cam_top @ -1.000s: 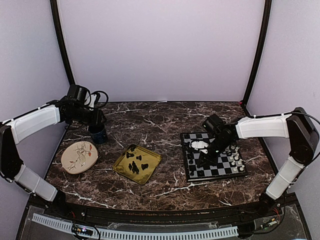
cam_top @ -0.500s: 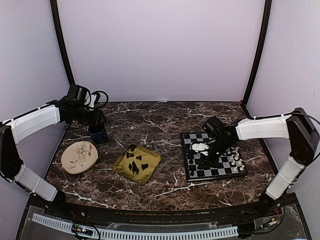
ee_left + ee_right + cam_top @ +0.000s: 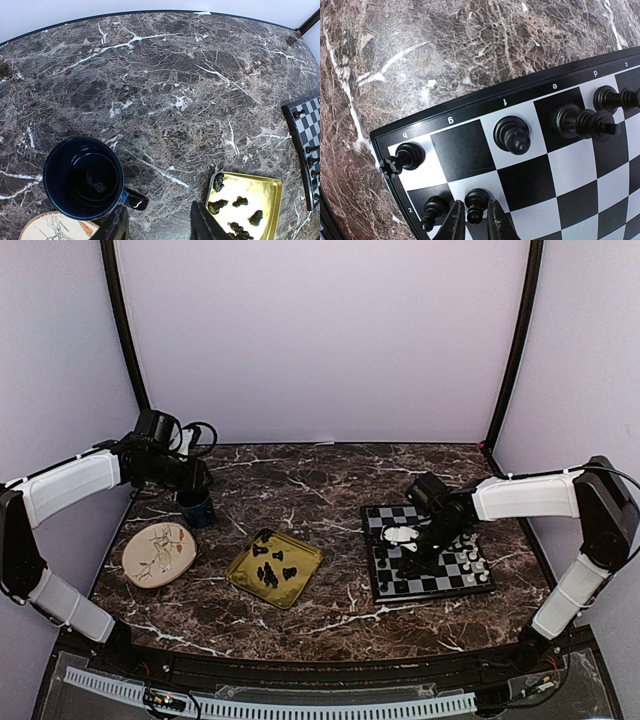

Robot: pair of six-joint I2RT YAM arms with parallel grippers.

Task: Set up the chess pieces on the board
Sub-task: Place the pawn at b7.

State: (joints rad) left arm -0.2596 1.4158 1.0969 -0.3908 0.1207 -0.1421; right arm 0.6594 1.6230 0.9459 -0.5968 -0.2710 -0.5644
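The board [image 3: 440, 580] lies on the right of the table, with black pieces on its left side and white pieces [image 3: 474, 565] on its right. My right gripper [image 3: 476, 222] is low over the board [image 3: 465, 150], its fingers [image 3: 455, 222] open around a black pawn [image 3: 475, 202] standing in the second row. Another pawn [image 3: 432, 210], a rook [image 3: 407, 156] and a bishop [image 3: 512, 134] stand nearby. More black pieces [image 3: 240, 202] lie in the gold tray [image 3: 260, 187]. My left gripper [image 3: 160, 225] is open and empty above the table.
A dark blue mug [image 3: 82, 177] stands just left of my left gripper, with a round floral plate [image 3: 158, 552] in front of it. The gold tray [image 3: 300, 558] sits at mid-table. Black frame posts stand at the back corners.
My right gripper has come down and slightly nearer over the board's left side, with the pawn between its fingers. The left arm has not moved.
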